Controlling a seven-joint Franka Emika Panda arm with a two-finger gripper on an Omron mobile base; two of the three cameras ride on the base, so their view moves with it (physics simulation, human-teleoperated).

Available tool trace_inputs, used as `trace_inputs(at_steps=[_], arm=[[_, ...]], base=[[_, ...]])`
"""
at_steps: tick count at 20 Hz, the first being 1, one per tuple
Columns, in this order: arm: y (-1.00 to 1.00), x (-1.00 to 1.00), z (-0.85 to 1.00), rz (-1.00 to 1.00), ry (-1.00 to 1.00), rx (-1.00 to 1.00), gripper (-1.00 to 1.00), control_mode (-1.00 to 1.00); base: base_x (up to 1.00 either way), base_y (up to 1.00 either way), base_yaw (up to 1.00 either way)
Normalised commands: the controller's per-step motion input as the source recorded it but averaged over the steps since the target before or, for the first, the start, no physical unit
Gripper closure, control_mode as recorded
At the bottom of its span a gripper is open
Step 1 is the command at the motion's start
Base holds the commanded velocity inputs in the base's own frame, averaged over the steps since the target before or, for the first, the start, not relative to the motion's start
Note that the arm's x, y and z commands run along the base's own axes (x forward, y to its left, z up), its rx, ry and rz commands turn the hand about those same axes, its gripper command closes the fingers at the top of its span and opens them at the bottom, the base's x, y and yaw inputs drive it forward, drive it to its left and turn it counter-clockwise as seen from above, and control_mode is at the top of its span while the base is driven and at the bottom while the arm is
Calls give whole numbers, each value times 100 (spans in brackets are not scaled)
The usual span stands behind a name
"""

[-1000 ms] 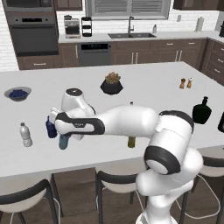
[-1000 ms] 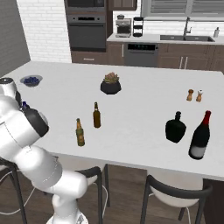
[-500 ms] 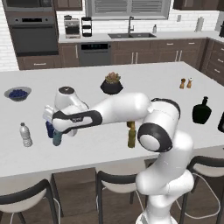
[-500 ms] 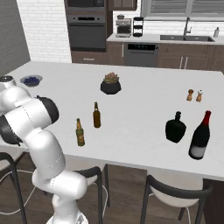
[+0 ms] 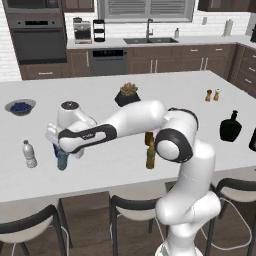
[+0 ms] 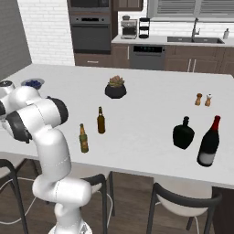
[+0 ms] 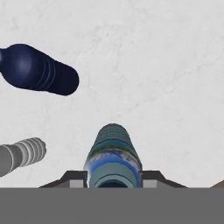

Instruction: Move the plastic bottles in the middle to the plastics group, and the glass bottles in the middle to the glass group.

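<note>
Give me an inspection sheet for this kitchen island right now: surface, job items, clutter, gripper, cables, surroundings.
Surface: white marble island.
Job items: teal bottle between the fingers; navy bottle and clear bottle nearby; amber bottle, olive bottle mid-counter; black squat bottle beside wine bottle.
Clutter: potted plant, shakers, blueberry bowl.
Gripper: gripper shut on teal bottle.
Cables: thin white ones on the floor around the stool legs.
Surroundings: oven, sink, stools.

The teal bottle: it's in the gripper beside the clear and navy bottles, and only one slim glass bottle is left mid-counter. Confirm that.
Wrong on the count. The right base view shows two slim glass bottles mid-counter: the amber-brown bottle and the olive-green bottle. The rest holds: the gripper grips the teal bottle beside the clear bottle and navy bottle.
</note>
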Motion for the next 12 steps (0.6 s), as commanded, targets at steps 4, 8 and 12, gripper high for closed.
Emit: trace_inputs(at_steps=[4,8,12], arm=[[3,2,-28,0,8,11,100,-100],[0,10,-33,0,1,13,100,-100],[0,2,-45,0,2,3,100,-100]], base=[[0,0,0],[0,0,0],[0,0,0]])
